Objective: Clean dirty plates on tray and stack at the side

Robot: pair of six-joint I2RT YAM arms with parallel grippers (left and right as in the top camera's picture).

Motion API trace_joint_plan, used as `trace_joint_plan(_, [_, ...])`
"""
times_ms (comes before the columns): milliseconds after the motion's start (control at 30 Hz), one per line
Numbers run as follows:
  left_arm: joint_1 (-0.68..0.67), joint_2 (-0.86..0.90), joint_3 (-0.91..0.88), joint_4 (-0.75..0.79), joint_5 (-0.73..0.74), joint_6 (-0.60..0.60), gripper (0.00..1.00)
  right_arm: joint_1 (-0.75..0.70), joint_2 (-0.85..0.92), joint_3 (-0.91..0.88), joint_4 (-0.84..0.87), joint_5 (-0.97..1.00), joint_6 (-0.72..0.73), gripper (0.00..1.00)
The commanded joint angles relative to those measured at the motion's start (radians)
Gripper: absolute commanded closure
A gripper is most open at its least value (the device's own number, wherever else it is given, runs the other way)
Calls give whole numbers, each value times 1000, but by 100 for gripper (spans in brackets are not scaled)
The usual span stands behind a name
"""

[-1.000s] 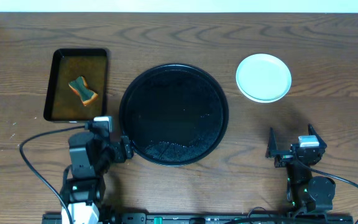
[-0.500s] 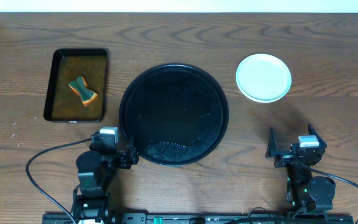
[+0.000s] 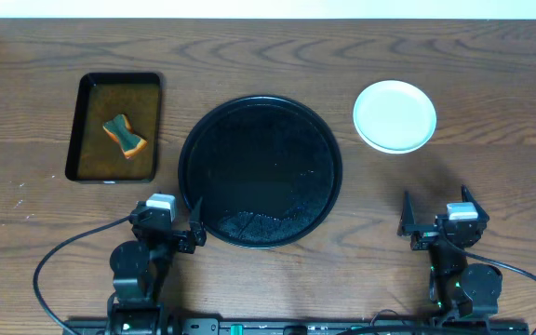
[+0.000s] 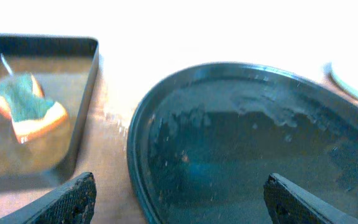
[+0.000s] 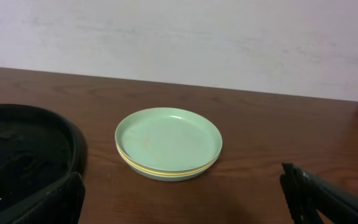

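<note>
The plates point(image 3: 395, 115) sit in one stack on the table to the right of the tray; in the right wrist view the stack point(image 5: 168, 142) shows a mint plate on top and a yellow rim sandwiched beneath. The large round black tray point(image 3: 261, 171) holds no plates, only wet streaks, and it also shows in the left wrist view point(image 4: 241, 143). My left gripper point(image 3: 167, 227) is open and empty at the tray's near left rim. My right gripper point(image 3: 435, 216) is open and empty, near the front edge below the plates.
A rectangular black tray point(image 3: 114, 127) with brownish liquid and a green and orange sponge point(image 3: 124, 136) stands at the left; both show in the left wrist view point(image 4: 27, 106). A cable point(image 3: 63, 256) loops beside the left arm.
My left arm has drawn back toward the front edge and shifted slightly right, now facing the tray's left rim. The right arm and the plates have not moved.
</note>
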Motion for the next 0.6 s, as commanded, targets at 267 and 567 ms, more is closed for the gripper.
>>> trace_joint_plan(267, [-43, -135, -11, -61, -111, 17, 13, -15, -5, -2, -4, 2, 2, 1])
trace_joint_plan(567, [-43, -222, -11, -75, -264, -97, 13, -15, -5, -2, -5, 2, 2, 1])
